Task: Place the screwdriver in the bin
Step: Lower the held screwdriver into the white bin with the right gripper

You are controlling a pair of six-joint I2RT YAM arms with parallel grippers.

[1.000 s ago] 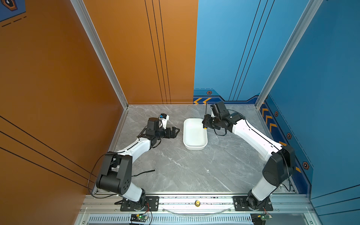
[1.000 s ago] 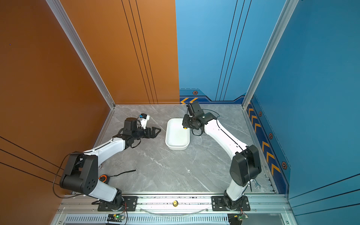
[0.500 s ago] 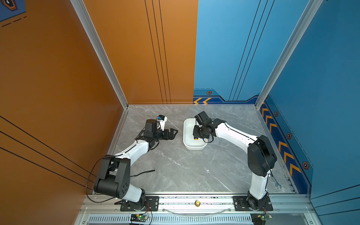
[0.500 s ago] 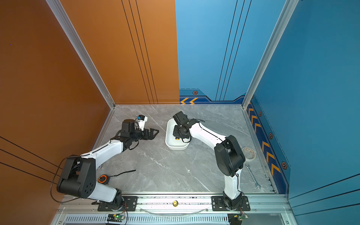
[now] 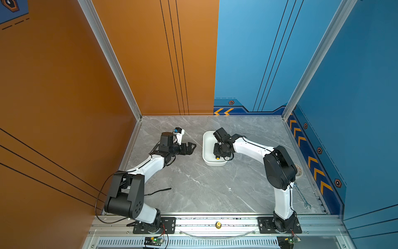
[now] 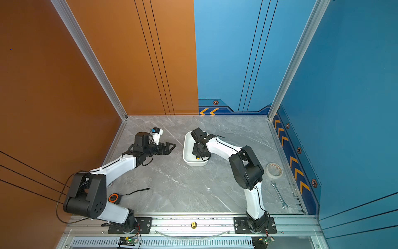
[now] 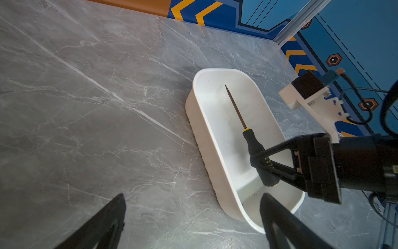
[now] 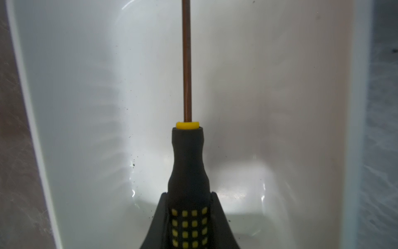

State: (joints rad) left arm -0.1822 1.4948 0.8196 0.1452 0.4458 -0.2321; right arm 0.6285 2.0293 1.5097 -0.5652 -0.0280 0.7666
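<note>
1. Table [image 5: 204, 189]: grey marble-patterned top that carries everything below.
2. Left arm [image 5: 129, 194]: stretched towards the bin, its claw [image 5: 191, 148] just beside the bin's left wall; the fingers stand wide apart and hold nothing.
3. Right arm [image 5: 277, 168]: bent over the bin, its claw [image 7: 261, 160] clenched on the screwdriver's handle.
4. Bin [image 7: 217, 120]: white tub with rounded corners, near the table's middle towards the back.
5. Wrench [image 6: 279, 195]: silver, flat on the table by the right edge.
6. Screwdriver [image 7: 252, 142]: black handle with yellow dots, inside the bin and lengthwise along it; whether it touches the floor cannot be told.
7. Tape roll [image 6: 274, 170]: lies flat, near the wrench.
8. Black strip [image 5: 160, 190]: thin, on the table front left.
9. Tape measure [image 6: 113, 198]: orange and black, just beside the strip.
</note>
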